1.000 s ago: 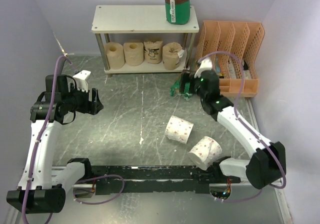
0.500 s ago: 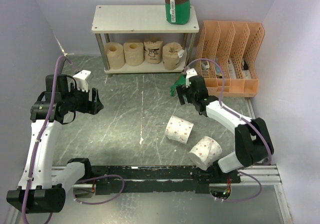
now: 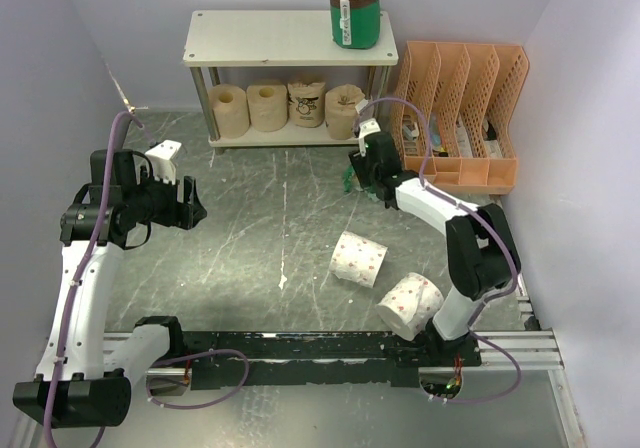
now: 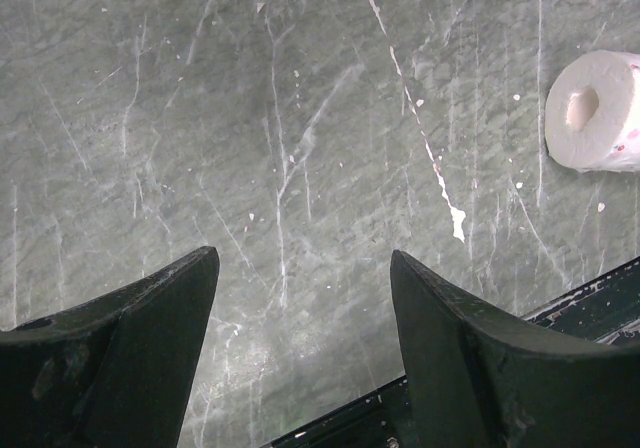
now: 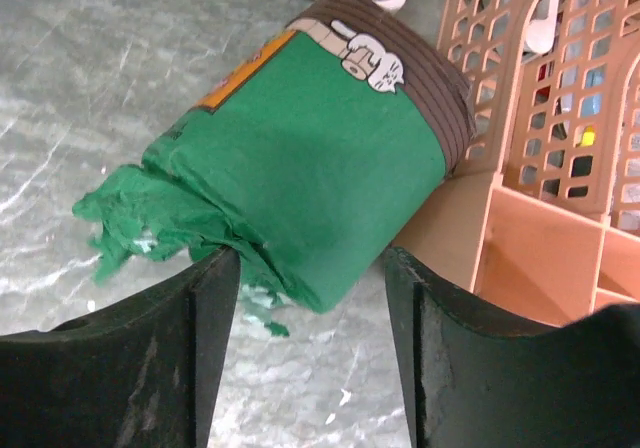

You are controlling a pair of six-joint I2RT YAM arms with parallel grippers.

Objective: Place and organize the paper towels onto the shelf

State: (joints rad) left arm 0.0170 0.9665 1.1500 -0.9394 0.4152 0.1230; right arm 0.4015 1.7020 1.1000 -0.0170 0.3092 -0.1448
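- The right gripper (image 5: 308, 256) has slid left toward the shelf (image 3: 290, 38) over the last second, its arm folding back; its jaws stand spread either side of a green-wrapped roll (image 5: 330, 158), not clamped on it
- That roll lies on its side on the table (image 5: 60, 88), its brown top just beside the orange organizer (image 5: 540, 218), its wrap torn ragged at the near end
- The left gripper (image 4: 300, 263) has not moved, jaws apart above bare table
- The shelf carries a second green roll (image 3: 355, 13) on top and four tan rolls (image 3: 267, 105) below
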